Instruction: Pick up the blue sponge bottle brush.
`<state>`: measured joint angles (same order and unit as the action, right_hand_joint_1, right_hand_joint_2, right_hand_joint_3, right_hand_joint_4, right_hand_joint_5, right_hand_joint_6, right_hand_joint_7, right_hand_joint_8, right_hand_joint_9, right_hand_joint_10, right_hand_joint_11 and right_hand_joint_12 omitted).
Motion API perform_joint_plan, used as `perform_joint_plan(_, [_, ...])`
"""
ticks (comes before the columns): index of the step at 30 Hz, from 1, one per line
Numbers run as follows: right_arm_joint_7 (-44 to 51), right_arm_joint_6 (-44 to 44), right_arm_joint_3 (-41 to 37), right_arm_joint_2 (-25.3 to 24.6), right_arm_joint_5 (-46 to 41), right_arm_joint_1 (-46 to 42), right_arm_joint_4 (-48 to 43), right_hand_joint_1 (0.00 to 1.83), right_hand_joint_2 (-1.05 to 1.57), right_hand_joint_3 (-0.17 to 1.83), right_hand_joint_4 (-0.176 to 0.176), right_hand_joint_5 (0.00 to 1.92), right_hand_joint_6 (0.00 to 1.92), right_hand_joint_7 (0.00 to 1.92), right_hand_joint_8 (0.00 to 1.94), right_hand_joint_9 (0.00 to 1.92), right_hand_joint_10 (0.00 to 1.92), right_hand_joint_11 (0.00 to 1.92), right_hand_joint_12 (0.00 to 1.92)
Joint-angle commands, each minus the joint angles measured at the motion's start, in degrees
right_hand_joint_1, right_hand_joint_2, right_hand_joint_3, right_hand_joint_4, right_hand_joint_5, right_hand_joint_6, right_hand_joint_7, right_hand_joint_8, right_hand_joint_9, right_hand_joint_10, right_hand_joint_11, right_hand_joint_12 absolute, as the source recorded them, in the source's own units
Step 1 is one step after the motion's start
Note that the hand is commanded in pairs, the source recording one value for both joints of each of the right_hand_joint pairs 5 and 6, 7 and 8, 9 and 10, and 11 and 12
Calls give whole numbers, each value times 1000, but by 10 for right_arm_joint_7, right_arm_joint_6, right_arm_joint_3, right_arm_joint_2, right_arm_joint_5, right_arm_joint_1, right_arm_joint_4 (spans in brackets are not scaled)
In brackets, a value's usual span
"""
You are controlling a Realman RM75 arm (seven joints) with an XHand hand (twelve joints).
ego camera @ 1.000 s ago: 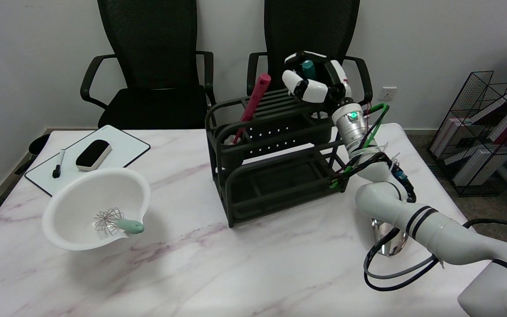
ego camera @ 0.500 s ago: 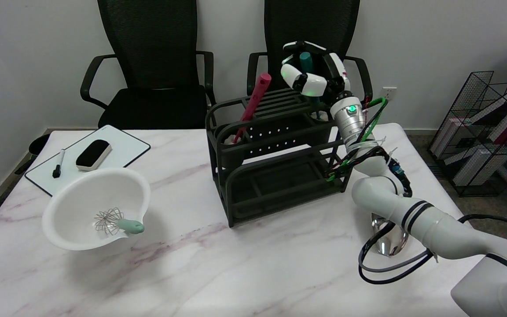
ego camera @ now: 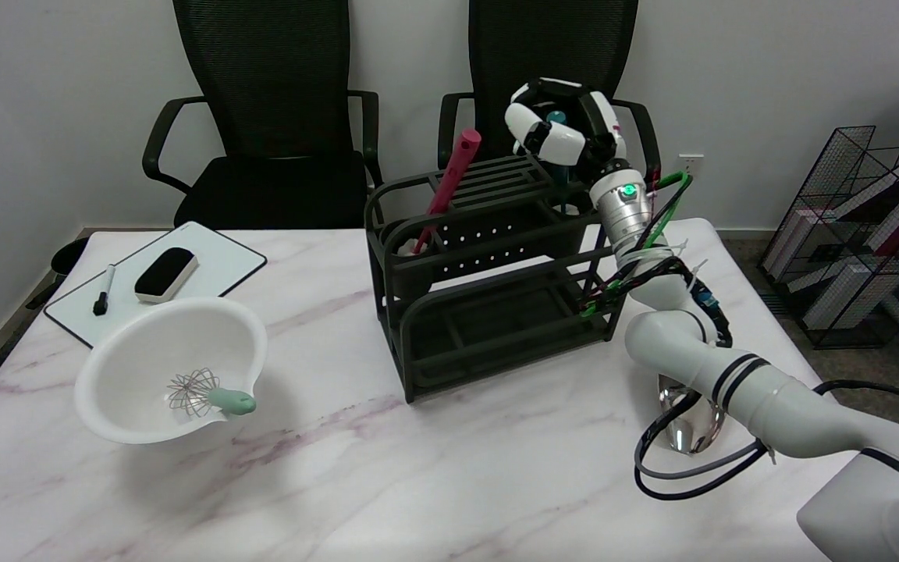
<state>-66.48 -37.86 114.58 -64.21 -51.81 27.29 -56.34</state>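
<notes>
Down at the near left of the marble table (ego camera: pixel 434 468), a white mixing bowl (ego camera: pixel 145 351) sits tilted toward us, and a small wire whisk (ego camera: pixel 207 394) with a mint-green handle lies in it, handle poking over the rim. Near the right edge, a shiny metal cup (ego camera: pixel 687 421) shows partly behind the right arm (ego camera: pixel 730 382). Farther back on the left, a whiteboard (ego camera: pixel 219 261) carries a black eraser (ego camera: pixel 165 274) and a black marker (ego camera: pixel 103 289), side by side. Mid-table stands the black dish rack (ego camera: pixel 488 273), with a pink-handled brush (ego camera: pixel 449 183) leaning out of its left holder. And up at the rack's far right corner, there's the right hand (ego camera: pixel 563 133), fingers curled around the teal handle of the blue sponge bottle brush (ego camera: pixel 556 119). The brush stands upright, its lower end hidden behind the rack, so whether it's clear of the holder I cannot tell. Two black office chairs (ego camera: pixel 266 117) line the wall beyond.
</notes>
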Motion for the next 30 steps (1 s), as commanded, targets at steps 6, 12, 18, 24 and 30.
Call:
perform_joint_plan(6, [-1, 3, -4, -2, -8, 5, 11, 1016, 428, 1011, 0, 1076, 1076, 1531, 1531, 1535, 1535, 1422, 1422])
perform_joint_plan(12, [-1, 3, -3, -2, -9, 3, 13, 1052, 309, 1095, 0, 1021, 1021, 1406, 1406, 1392, 1392, 1314, 1314])
perform_joint_plan(18, [-1, 2, -6, -1, -9, 1, 14, 979, 422, 1028, 0, 1168, 1168, 1542, 1542, 1527, 1527, 1395, 1395])
perform_joint_plan(24, [-1, 3, -2, -1, -24, 1, 14, 933, 638, 916, 0, 1401, 1401, 1730, 1730, 1706, 1706, 1582, 1582])
perform_joint_plan(30, [-1, 3, 0, -1, -24, 2, 15, 899, 690, 906, 0, 1483, 1483, 1754, 1754, 1732, 1732, 1613, 1613])
